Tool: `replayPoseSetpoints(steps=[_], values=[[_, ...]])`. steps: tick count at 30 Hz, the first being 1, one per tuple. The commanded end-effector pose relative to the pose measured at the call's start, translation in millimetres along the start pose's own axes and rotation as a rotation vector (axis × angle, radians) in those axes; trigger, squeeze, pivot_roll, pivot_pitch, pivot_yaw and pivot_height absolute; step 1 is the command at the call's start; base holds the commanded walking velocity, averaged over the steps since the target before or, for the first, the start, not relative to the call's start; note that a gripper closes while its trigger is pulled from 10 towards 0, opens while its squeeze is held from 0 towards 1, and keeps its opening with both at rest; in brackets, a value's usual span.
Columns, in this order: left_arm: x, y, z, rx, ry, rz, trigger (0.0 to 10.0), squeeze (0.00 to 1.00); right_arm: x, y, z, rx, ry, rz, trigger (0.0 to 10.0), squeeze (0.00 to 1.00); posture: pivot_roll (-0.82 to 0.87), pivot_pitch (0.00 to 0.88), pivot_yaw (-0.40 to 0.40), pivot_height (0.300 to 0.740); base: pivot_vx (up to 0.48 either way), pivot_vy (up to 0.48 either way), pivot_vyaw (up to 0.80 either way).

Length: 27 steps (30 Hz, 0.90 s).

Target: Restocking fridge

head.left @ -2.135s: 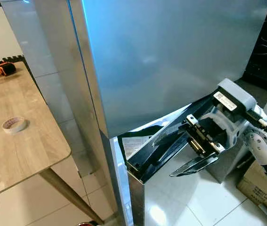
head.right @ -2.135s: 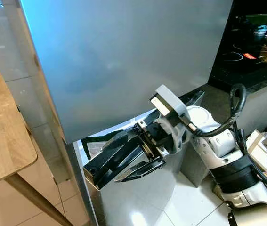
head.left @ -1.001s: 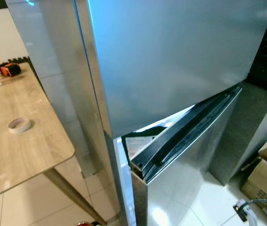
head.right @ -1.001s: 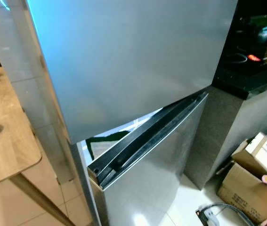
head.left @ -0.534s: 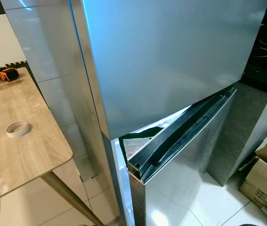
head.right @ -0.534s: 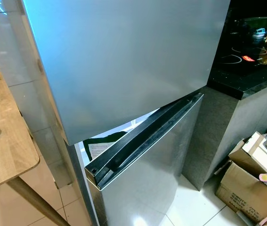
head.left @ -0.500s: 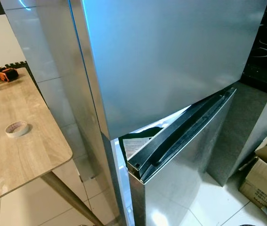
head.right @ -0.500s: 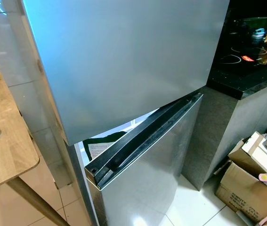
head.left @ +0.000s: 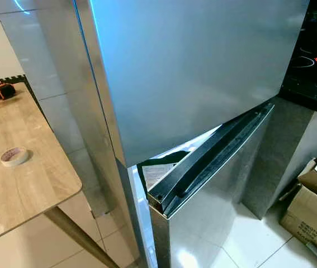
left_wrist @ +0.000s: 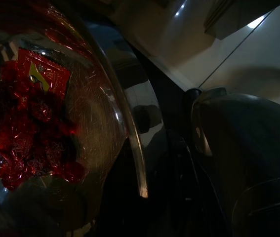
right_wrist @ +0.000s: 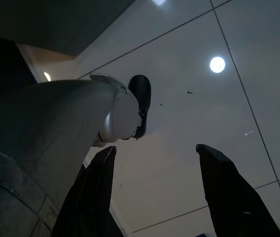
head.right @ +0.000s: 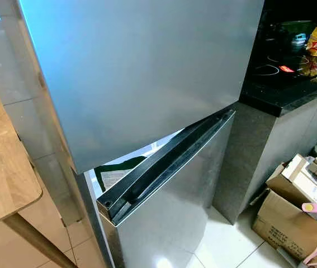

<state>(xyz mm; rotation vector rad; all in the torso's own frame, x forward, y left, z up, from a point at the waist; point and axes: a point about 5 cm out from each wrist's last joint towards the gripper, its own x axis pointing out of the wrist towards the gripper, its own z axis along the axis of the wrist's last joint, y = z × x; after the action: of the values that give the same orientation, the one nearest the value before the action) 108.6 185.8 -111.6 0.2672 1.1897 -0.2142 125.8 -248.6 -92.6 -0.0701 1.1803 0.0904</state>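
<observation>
One lower door (head.left: 214, 184) of the tall brushed-steel fridge (head.left: 192, 72) stands ajar, evidently to admit stock, while the left hand (left_wrist: 144, 163) hangs gripping a shiny round metal bowl of red-wrapped candies (left_wrist: 36, 118) and the right hand (right_wrist: 154, 192) hangs open above white floor tiles (right_wrist: 189, 113).

I see the fridge (head.left: 203, 72) as brushed silver metal with a soft sheen; its lower door (head.right: 175, 212) carries a black, matt plastic top edge. The desk (head.left: 29, 184) looks like pale, matt wood grain. The floor (head.right: 225, 245) is glossy white tile, throwing glare. Cardboard boxes (head.right: 287, 218) look dull brown. My right gripper's (right_wrist: 154, 192) fingers (right_wrist: 228, 192) look matt black.
</observation>
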Motion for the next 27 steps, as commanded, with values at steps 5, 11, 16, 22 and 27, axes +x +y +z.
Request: replayPoseSetpoints(steps=[5, 11, 16, 22, 27], values=[[-2.5, -1.3, -19.3, 0.007, 0.077, 0.0, 10.0, 0.0, -0.5, -3.7, 2.4, -0.026, 0.004, -0.021, 10.0, 0.0, -0.09, 0.0, -0.008, 0.74, -0.064, 0.0, 0.0], [-2.5, -2.2, -19.9, 0.003, 0.079, 0.0, 10.0, 0.0, 0.3, -1.1, 0.3, -0.036, 0.011, -0.022, 10.0, 0.0, -0.09, 0.0, -0.01, 0.74, -0.346, 0.0, 0.0], [-2.6, -2.4, -20.4, 0.002, 0.081, 0.0, 10.0, 0.0, 1.5, 3.9, -1.9, -0.045, 0.017, -0.013, 10.0, 0.0, -0.09, 0.0, -0.01, 0.74, -0.376, 0.0, 0.0], [-2.8, -2.1, -21.4, 0.0, 0.084, 0.001, 10.0, 0.0, 2.1, 6.4, -3.1, -0.052, 0.021, -0.007, 10.0, 0.0, -0.09, 0.0, -0.01, 0.74, -0.382, 0.0, 0.0], [-2.9, -2.0, -22.1, -0.003, 0.086, 0.001, 10.0, 0.0, 2.1, 6.7, -3.5, -0.054, 0.023, -0.005, 10.0, 0.0, -0.09, 0.0, -0.007, 0.74, -0.382, 0.0, 0.0]])
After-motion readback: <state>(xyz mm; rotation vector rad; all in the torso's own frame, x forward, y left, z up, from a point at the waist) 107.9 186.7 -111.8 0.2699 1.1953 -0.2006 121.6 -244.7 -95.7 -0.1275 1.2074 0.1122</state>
